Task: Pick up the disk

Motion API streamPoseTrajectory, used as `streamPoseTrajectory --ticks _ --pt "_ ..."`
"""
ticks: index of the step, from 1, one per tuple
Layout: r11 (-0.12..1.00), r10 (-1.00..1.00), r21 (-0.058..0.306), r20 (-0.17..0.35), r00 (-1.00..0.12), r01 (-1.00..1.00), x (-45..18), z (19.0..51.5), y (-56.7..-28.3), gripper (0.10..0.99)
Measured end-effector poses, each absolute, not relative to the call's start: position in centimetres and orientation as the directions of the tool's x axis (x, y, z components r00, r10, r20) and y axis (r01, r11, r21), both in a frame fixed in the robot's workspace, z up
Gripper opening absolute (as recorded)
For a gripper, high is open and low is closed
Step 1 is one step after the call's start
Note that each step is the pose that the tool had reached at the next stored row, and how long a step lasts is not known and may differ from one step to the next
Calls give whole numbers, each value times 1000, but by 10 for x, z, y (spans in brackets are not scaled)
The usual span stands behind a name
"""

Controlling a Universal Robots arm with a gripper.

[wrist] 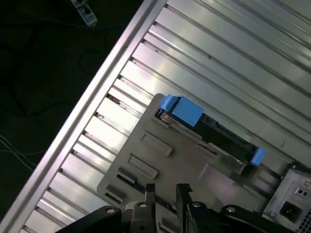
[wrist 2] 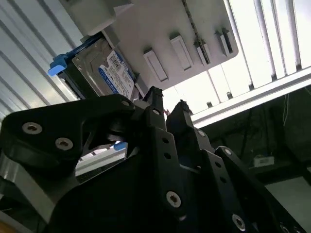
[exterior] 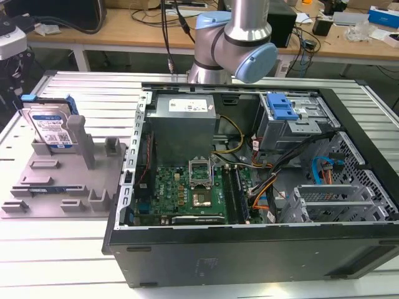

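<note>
The disk (exterior: 51,128) is a silver hard drive with a blue-and-white label and blue side rails. It stands on edge in a slot at the far end of the grey fixture plate (exterior: 56,187), at the exterior view's left. Both wrist views show the disk (wrist 2: 109,73) (wrist: 214,136) from above. My gripper (wrist 2: 167,99) (wrist: 166,189) hangs well above the fixture plate, apart from the disk. Its two dark fingers stand a little apart, open, with nothing between them.
An open black computer case (exterior: 249,249) with a motherboard, cables and a blue drive-bay latch (exterior: 282,107) lies at the exterior view's right of the fixture. The arm's base (exterior: 234,43) rises behind the case. The ribbed metal table (wrist: 228,63) ends at an edge beyond the fixture.
</note>
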State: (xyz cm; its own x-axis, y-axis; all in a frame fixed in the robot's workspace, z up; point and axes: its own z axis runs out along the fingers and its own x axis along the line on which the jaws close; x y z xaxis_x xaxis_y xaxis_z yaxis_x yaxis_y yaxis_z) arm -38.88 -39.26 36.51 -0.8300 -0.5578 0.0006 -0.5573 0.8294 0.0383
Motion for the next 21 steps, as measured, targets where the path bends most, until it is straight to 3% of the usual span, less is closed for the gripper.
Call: streamPoseTrajectory --ticks 4,21 --pt "776 -631 38 0 -776 -630 -389 365 -393 482" --pt "449 -893 38 0 -450 -893 -389 364 -393 482"
